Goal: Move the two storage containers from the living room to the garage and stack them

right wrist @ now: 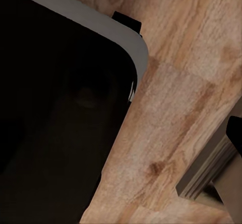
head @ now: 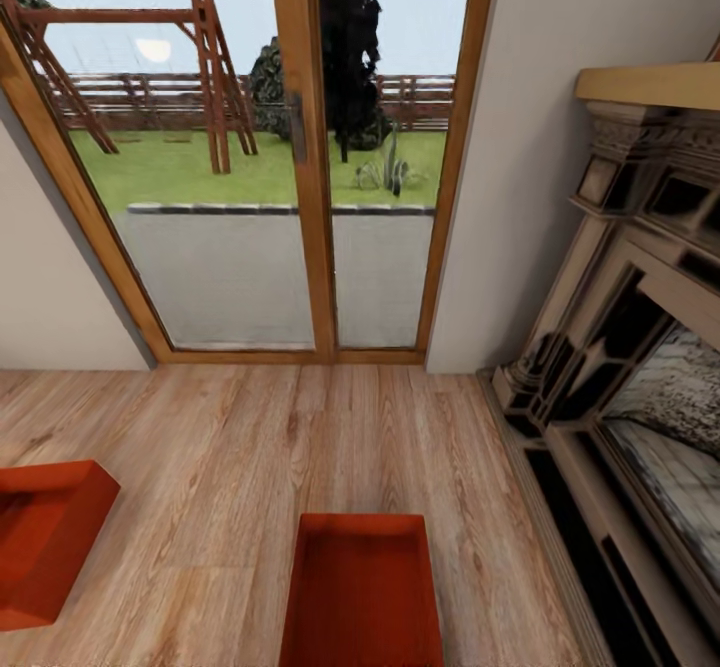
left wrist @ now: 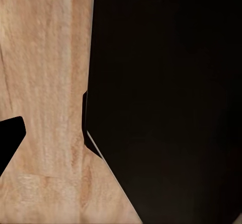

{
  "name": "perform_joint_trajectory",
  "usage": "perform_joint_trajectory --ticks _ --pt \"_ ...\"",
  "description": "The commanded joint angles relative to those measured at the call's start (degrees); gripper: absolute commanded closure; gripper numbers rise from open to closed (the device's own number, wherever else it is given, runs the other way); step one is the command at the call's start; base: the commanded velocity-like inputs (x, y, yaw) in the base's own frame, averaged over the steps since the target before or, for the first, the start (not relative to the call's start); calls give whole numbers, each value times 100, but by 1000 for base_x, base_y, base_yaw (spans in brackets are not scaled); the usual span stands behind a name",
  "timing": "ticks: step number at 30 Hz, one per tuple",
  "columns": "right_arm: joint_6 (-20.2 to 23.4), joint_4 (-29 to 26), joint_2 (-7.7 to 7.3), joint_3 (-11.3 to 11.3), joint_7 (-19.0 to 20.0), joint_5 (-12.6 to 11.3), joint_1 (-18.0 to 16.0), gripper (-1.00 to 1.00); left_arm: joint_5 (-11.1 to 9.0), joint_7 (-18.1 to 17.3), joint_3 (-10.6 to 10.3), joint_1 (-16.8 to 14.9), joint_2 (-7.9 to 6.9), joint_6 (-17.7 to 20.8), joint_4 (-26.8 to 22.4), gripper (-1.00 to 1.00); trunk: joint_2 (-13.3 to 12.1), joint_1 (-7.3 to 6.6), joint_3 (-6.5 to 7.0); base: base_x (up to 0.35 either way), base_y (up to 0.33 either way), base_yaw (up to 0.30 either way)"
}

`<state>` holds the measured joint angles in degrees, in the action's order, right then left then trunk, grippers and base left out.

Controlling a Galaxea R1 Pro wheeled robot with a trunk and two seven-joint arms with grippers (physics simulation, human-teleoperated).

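Note:
I am in the living room. Two red-orange storage containers lie on the light wood plank flooring [head: 250, 437], open side up. One container [head: 362, 592] is straight ahead at the near edge of the head view, and the other container [head: 45, 537] is off to the left, turned at an angle. In the left wrist view my left gripper [left wrist: 121, 138] hangs above the planks, with one dark fingertip [left wrist: 10, 138] at the picture's edge. My right gripper [right wrist: 121, 133] likewise shows a fingertip [right wrist: 235, 133] at the edge. Both hold nothing. The garage and its floor are out of view.
Wood-framed glass doors [head: 300, 197] stand ahead, with a lawn and swing frame outside. An ornate dark fireplace [head: 640, 347] juts out along the right side. Beige walls [head: 540, 167] flank the doors. A large black body part [left wrist: 171, 103] fills much of each wrist view.

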<state>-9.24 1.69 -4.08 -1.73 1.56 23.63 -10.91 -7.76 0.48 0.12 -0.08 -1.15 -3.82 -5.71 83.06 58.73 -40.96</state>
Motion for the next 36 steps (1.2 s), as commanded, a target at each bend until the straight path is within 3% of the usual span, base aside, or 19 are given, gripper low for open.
perform_joint_trajectory --ticks 1,36 --pt "-34 17 -3 -20 11 19 -7 -100 -41 5 -2 -1 1 -14 0 -100 2 0 -12 0 0 0" --pt "-39 16 -37 -17 13 28 -7 -100 -41 5 -3 -1 1 -14 0 -100 2 0 -316 0 0 0"
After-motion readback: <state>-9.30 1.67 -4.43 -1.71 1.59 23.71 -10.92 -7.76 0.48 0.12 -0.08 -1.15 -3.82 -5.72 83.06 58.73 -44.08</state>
